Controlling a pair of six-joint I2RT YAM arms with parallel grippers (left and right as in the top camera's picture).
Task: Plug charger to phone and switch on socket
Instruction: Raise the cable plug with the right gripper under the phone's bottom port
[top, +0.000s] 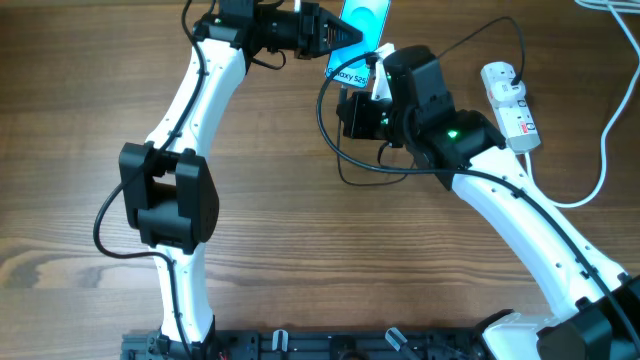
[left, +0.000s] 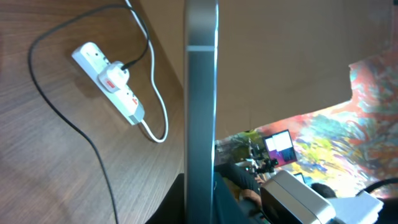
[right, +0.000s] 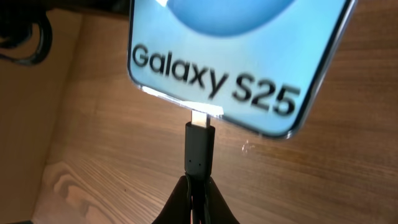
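Observation:
The phone (top: 357, 30) is held off the table at the back by my left gripper (top: 325, 35), which is shut on it. In the left wrist view the phone is edge-on (left: 201, 93) between the dark fingers (left: 205, 202). In the right wrist view its "Galaxy S25" end (right: 230, 56) faces my right gripper (right: 199, 193). That gripper (top: 375, 88) is shut on the charger's black connector (right: 200, 146). The connector's metal tip touches the phone's bottom edge; how deep it sits I cannot tell. The thin black cable (top: 325, 120) loops over to the socket (top: 510, 105).
The socket (left: 109, 81) lies at the back right with a white plug in it. Its thick white cord (top: 605, 150) runs along the right edge. The charger cable (left: 68, 118) trails loosely across the wooden table (top: 300, 250).

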